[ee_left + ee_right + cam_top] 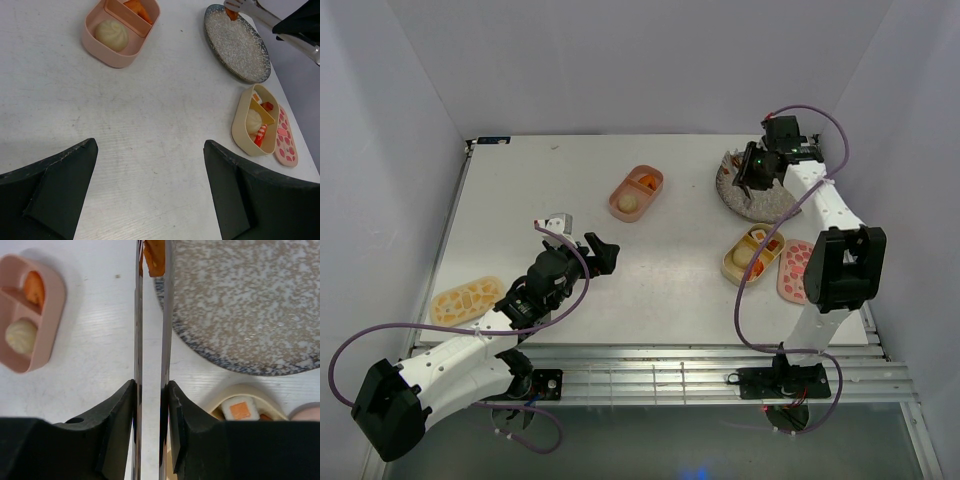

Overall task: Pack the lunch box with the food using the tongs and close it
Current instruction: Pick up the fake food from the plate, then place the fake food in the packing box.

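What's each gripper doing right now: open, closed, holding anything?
Left gripper: open, holding nothing.
Right gripper: closed on the tongs, which pinch an orange food piece.

tongs [138,330] pinch orange piece [156,257]; pink tray [117,59], tan tray [239,135] lidless, part-filled

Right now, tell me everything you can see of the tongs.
The tongs are two thin, shiny silvery metal blades, nearly parallel with a narrow gap. The right claw squeezes them from both sides, one black finger on each blade. Their tips pinch an orange food piece at the edge of the grey speckled plate. The hinge end is out of view.
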You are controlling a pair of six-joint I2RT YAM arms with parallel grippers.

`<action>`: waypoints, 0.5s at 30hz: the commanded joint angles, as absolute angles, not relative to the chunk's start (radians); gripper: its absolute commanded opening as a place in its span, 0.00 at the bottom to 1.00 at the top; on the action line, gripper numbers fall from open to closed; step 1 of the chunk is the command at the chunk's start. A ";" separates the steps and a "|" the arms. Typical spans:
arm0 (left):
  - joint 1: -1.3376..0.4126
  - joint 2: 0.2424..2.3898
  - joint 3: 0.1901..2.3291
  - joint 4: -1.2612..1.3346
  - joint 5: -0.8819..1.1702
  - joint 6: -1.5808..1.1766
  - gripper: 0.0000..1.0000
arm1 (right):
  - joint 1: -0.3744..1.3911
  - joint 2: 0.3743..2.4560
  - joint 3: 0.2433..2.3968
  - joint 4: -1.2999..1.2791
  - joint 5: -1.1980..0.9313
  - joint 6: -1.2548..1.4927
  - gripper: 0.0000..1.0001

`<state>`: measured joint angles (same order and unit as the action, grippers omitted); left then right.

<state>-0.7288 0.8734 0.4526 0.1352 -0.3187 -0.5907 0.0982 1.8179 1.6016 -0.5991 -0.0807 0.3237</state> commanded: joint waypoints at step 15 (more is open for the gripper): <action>-0.733 0.810 0.445 0.129 -0.371 -0.581 0.98 | 0.503 1.896 1.736 -0.449 -0.132 0.318 0.34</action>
<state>-0.7288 0.8379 0.4526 0.1337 -0.3504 -0.5877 0.4744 1.8427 1.6592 -0.5148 -0.1101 0.3313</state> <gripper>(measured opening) 0.979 0.360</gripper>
